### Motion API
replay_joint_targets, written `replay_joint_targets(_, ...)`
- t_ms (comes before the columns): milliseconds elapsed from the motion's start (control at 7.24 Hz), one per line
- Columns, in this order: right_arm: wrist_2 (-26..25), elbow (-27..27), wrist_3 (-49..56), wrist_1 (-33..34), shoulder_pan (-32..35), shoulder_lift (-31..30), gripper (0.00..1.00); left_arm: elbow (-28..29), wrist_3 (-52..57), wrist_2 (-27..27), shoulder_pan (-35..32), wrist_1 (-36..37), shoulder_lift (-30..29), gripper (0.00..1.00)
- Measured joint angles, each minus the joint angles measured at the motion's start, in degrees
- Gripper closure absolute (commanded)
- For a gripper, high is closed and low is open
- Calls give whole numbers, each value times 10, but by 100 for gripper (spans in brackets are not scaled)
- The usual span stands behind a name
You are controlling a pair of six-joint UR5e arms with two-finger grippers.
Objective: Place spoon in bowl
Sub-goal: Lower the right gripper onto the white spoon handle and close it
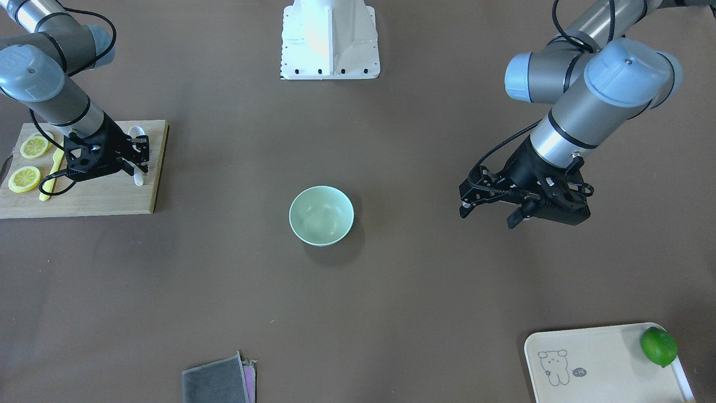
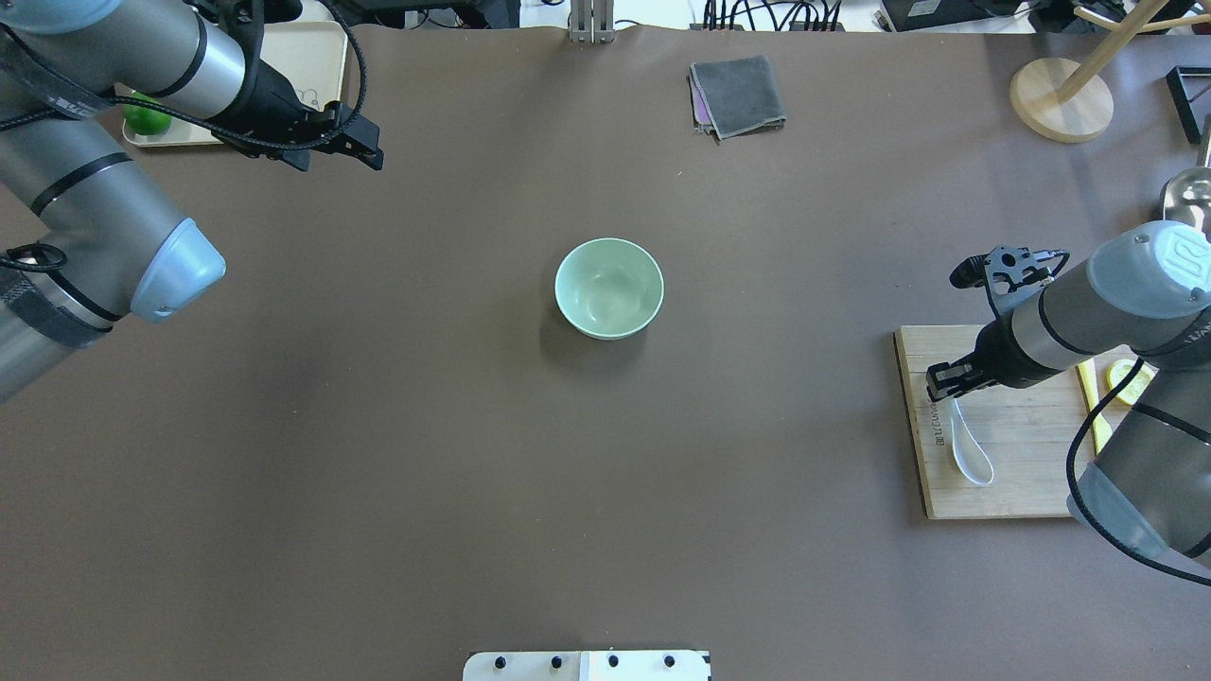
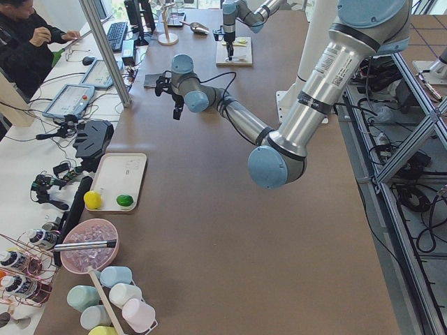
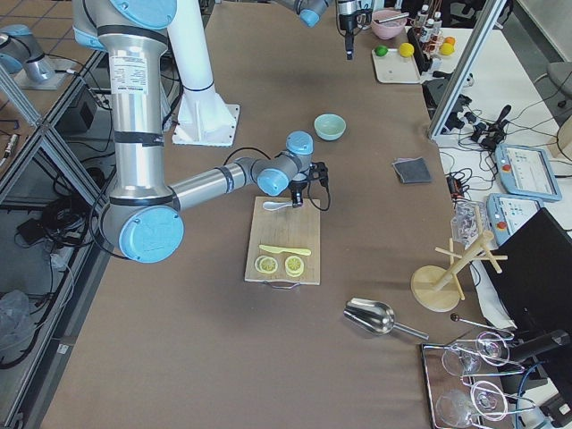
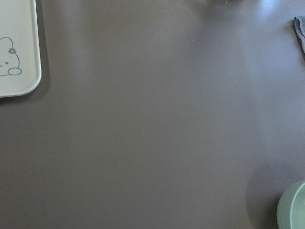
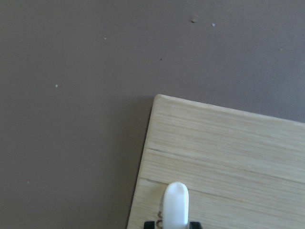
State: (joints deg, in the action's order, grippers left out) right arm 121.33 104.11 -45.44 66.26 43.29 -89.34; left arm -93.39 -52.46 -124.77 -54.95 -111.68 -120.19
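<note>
The white spoon (image 2: 972, 450) lies on the wooden cutting board (image 2: 1012, 473) at my right side, scoop toward the robot. My right gripper (image 1: 137, 162) is down on its handle, closing on it. In the right wrist view the handle tip (image 6: 175, 204) sticks out between two black fingertips (image 6: 149, 223). The spoon's scoop (image 1: 136, 132) shows in the front view. The mint-green bowl (image 2: 608, 288) stands empty at the table's middle (image 1: 321, 215), far from the spoon. My left gripper (image 1: 489, 215) is open and empty, hovering above the table to the bowl's other side.
Two lemon slices (image 1: 34, 146) and a yellow plastic knife (image 1: 50, 179) lie on the board (image 1: 100, 196). A cream bear tray (image 1: 604, 364) holds a lime (image 1: 659, 346). A folded grey cloth (image 1: 218, 380) and a wooden stand (image 2: 1060, 99) sit at the far edge.
</note>
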Motion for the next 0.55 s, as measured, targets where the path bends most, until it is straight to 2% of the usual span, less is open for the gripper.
replay_joint_targets(138,-2,0,0,0,0,-1,96,-1,-1,0,0,0,0,2)
replay_joint_targets(276,-3,0,0,0,0,-1,90,-1,-2,0,0,-1,0,2)
replay_joint_targets(414,-4,0,0,0,0,-2,100,-1,-3,0,0,-1,0,2)
replay_joint_targets(553,-4,1,0,0,0,-2,100,-1,-5,0,0,-2,0,2)
